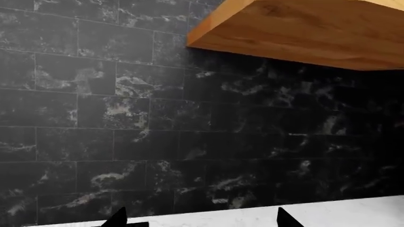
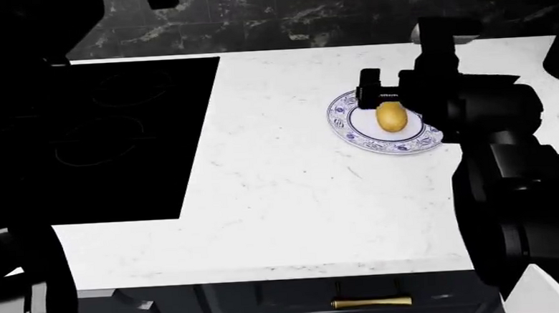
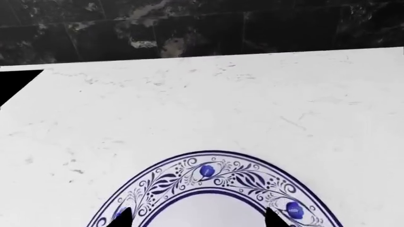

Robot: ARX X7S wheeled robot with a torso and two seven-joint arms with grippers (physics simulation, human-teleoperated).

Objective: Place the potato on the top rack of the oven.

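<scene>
Two claws showing spread, neither pinching anything. Working the first step only: closing in on the potato point(image 2: 391, 116), lying on the blue-patterned plate point(image 2: 340, 114), out on the white countertop point(image 2: 281, 192) to the right of the black cooktop point(image 2: 97, 137). Hanging the right gripper point(image 3: 196, 221) over the plate, tips wide apart in the right wrist view, with only patterned rim and white glaze between them and no potato showing there. Judging from the head view, sitting just beside and above the potato; touching or not, impossible to tell. Idling the left gripper point(image 1: 200, 221), tips likewise apart, facing dark marbled wall tiles point(image 1: 126, 118) under a wooden shelf point(image 1: 303, 33). Calling next, probably, for lowering and shifting the right tips until straddling the potato, then squeezing gently, a smooth oval being apt to squirt out. Showing no oven or top rack anywhere; leaving lift, carry and placing all undone.
</scene>
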